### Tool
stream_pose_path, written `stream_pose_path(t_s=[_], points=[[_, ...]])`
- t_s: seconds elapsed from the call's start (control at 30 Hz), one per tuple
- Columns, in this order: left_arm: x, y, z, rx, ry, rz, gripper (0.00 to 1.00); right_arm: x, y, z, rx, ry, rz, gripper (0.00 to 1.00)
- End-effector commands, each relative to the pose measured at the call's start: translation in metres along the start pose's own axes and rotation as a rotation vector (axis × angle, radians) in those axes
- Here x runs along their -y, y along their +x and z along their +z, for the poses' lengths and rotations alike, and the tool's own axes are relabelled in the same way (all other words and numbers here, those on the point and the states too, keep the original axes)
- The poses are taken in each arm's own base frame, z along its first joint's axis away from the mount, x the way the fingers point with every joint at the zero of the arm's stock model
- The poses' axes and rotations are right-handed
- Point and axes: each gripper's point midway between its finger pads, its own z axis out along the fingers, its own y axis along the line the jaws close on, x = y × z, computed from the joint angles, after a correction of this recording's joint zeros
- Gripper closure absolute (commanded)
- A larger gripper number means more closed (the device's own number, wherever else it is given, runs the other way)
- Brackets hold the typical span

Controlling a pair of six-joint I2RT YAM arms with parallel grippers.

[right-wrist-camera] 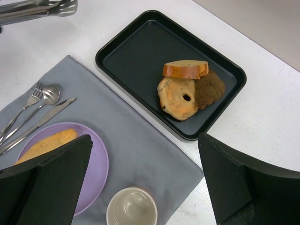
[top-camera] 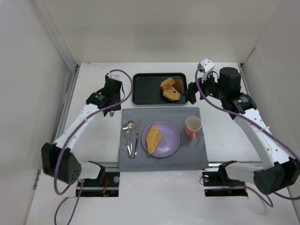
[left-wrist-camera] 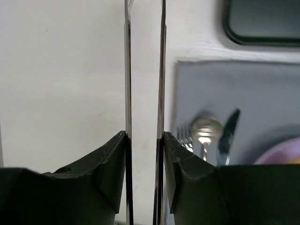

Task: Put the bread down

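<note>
The bread (top-camera: 153, 138), an elongated golden-yellow piece, lies on the purple plate (top-camera: 171, 140) in the middle of the grey mat. In the right wrist view the bread (right-wrist-camera: 47, 144) shows partly behind my left finger. My left gripper (top-camera: 111, 99) hovers left of the mat's far left corner. In the left wrist view the left gripper (left-wrist-camera: 145, 136) is shut on the metal tongs (left-wrist-camera: 127, 70), whose two blades stand slightly apart with nothing between them. My right gripper (top-camera: 192, 93) is open and empty above the mat's far right corner (right-wrist-camera: 145, 140).
The black tray (top-camera: 140, 93) behind the mat holds a ring-shaped bagel (right-wrist-camera: 178, 101), a bread slice (right-wrist-camera: 185, 69) and a dark brown chunk (right-wrist-camera: 209, 90). A pink mug (top-camera: 192, 126) stands right of the plate. Fork, spoon and knife (top-camera: 131, 136) lie left of it.
</note>
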Motion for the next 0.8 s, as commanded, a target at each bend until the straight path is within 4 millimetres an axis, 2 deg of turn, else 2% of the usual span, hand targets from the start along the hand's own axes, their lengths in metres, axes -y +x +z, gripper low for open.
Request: stream_pose_path(t_s=[0.0,0.07,0.2,0.27,0.4,0.63,0.77], points=[[-0.018,-0.032,0.028,0.086,-0.101,-0.025,0.69,-0.004,-0.026,-0.012,0.089,-0.008,-0.047,0.0],[-0.036,-0.037,0.051,0.068,-0.152,-0.069,0.69,-0.006,-0.027,-0.012,0.091,-0.017,-0.048,0.0],[-0.061,-0.049,0.073,0.085,-0.166,-0.121,0.7,-0.009,-0.027,-0.015,0.093,-0.028,-0.048,0.0],[-0.069,-0.05,0.083,0.078,-0.171,-0.134,0.7,-0.009,-0.027,-0.015,0.093,-0.028,-0.048,0.0],[-0.09,-0.037,0.11,0.029,-0.174,-0.169,0.7,-0.009,-0.027,-0.015,0.093,-0.028,-0.048,0.0],[-0.103,-0.018,0.137,-0.039,-0.124,-0.201,0.7,-0.009,-0.027,-0.015,0.093,-0.027,-0.057,0.0],[-0.101,-0.013,0.145,-0.051,-0.114,-0.19,0.7,-0.009,-0.027,-0.015,0.093,-0.027,-0.057,0.0]])
